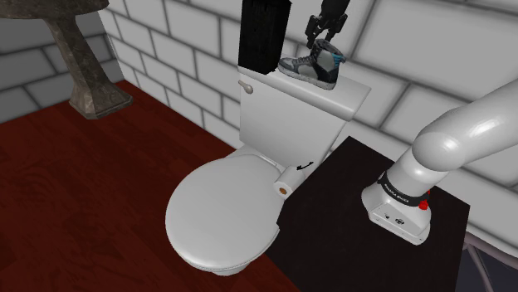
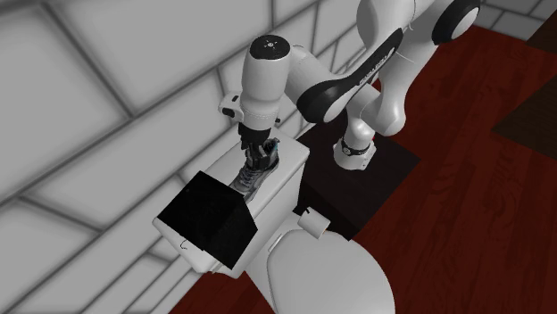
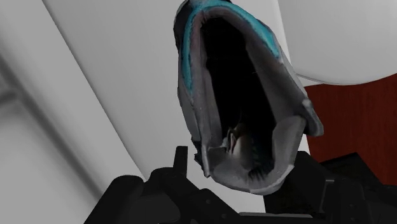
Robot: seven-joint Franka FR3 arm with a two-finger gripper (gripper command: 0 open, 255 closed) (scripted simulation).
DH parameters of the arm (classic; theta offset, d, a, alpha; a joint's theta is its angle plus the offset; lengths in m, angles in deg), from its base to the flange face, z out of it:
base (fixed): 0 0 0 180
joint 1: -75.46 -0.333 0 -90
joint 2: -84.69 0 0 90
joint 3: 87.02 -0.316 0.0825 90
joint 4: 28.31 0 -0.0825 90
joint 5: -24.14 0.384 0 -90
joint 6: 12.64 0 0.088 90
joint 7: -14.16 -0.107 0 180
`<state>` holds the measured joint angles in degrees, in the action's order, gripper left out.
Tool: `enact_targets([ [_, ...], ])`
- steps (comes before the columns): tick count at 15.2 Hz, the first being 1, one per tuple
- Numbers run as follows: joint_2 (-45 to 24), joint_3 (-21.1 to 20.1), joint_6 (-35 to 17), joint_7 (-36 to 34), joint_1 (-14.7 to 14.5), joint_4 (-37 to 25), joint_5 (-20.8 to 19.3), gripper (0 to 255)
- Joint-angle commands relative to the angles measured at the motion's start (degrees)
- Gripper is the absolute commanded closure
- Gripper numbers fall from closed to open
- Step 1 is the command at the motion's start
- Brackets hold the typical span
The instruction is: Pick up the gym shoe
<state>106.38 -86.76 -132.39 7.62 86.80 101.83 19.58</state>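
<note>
Tool [image 1: 322, 40] clasps gym shoe [image 1: 309, 68] on toilet tank [image 1: 290, 108].

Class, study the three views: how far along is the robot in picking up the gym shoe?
Approach looks done: the gripper sits right at the collar of the gym shoe. In hand: the grasp, though whether it grips cannot be told. Left: the lift, as the shoe appears to rest on the toilet tank lid.
</note>
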Motion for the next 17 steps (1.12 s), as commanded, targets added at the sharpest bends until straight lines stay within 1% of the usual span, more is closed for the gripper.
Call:
enact_targets([
  [1, 0.0, 0.0, 0.0, 0.0, 0.0, 0.1, 0.0, 255],
  [6, -0.1, 0.0, 0.0, 0.0, 0.0, 0.0, 0.0, 255],
  [17, 0.3, -0.1, 8.5, 0.5, -0.1, -8.1, 0.3, 255],
])
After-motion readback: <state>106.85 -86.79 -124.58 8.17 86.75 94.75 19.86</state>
